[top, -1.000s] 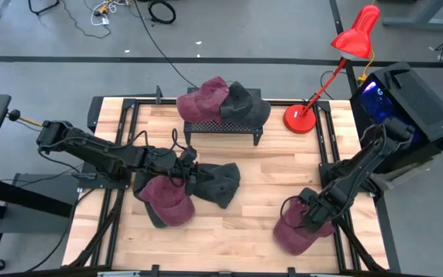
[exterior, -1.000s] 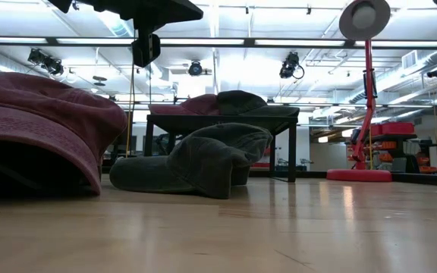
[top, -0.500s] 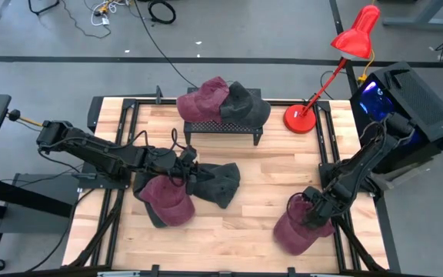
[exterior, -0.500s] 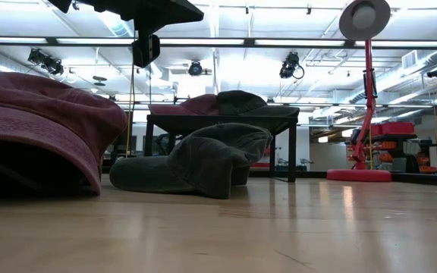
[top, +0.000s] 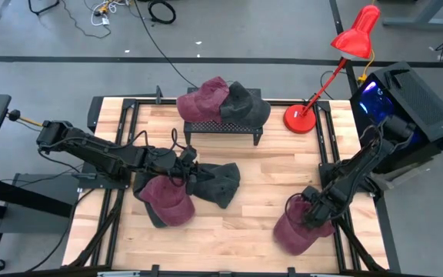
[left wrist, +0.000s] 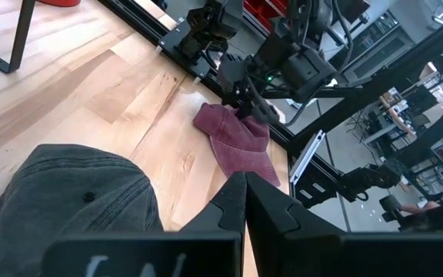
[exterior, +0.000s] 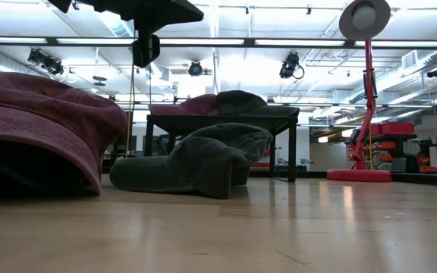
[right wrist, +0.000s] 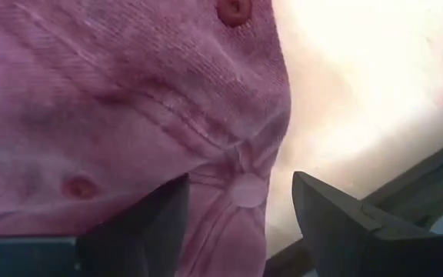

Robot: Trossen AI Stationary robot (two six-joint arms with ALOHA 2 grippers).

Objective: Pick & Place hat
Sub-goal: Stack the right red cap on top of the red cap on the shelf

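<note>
Right gripper (top: 308, 213) is down on the maroon cap (top: 297, 229) at the tabletop's (top: 244, 231) near-right corner, fingers (right wrist: 337, 215) spread wide either side of the crown's top button; looks like they straddle the fabric rather than pinch it, hard to be sure from the close wrist view. Cap is soft washed cotton, seamed panels, stitched eyelets. Left gripper (top: 183, 165) sits mid-left, fingers pressed fully together with nothing visibly between them, held above the junction of a second maroon cap (top: 168, 201) and a dark grey cap (top: 218, 183). Those two lie touching, the grey one slumped and creased, the maroon one with brim toward the near edge. At the back a low black metal stand (top: 221, 127) with a mesh top carries another maroon cap (top: 202, 96) and another dark grey cap (top: 244, 100), side by side and overlapping. Red desk lamp (top: 337, 65) with round base at the back-right corner. Tabletop is pale butcher-block wood, planks visible, framed by black rails.
</note>
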